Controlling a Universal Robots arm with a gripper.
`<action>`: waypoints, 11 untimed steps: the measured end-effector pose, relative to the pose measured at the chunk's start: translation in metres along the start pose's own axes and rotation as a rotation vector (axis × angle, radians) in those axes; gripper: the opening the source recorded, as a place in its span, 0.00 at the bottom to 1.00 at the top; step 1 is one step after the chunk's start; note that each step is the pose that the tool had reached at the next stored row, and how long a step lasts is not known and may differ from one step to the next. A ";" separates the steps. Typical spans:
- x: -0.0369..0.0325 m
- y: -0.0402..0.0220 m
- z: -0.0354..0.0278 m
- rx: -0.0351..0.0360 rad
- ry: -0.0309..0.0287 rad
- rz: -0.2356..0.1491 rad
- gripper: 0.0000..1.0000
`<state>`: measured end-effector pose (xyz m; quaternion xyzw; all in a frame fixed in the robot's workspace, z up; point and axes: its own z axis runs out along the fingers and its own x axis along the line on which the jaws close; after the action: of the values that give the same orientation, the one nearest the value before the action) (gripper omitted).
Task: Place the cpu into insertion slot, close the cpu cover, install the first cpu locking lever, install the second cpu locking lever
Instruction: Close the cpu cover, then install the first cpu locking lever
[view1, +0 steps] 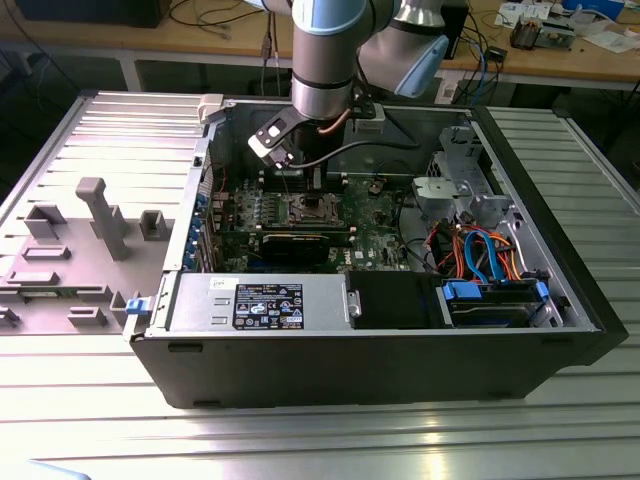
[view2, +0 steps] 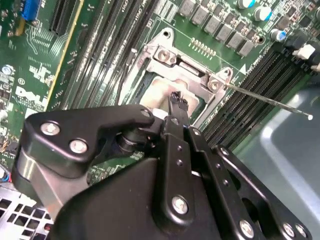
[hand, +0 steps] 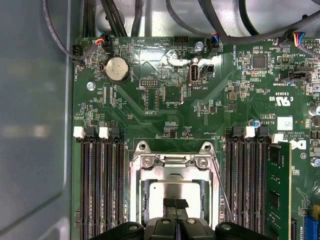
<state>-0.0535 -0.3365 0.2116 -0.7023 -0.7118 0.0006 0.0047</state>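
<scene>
Cpu (hand: 156, 196) lies flat just beneath the closed hand (hand: 175, 204).

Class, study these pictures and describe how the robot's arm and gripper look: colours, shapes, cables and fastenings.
The arm is a thick silver-grey metal cylinder with pale blue joint caps. A copper-coloured cable loops at its wrist. The gripper is matte black, built from flat, rounded link plates joined by silver screws, and it narrows toward its end.

The cpu (hand: 160, 192) has a dull grey metal top; the cpu cover (hand: 172, 161) is brighter, shiny metal; the motherboard (hand: 175, 100) looks glossy green; the tabletop (view1: 330, 440) is ribbed, reflective metal.
</scene>
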 end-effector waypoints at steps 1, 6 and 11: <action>0.0000 0.0001 0.0000 0.0000 0.0000 0.000 0.11; 0.0000 0.0003 0.0000 0.0000 0.0000 0.000 0.11; 0.0001 0.0003 -0.0106 0.0000 -0.0001 0.000 0.11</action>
<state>-0.0531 -0.3365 0.2222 -0.7023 -0.7118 0.0006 0.0046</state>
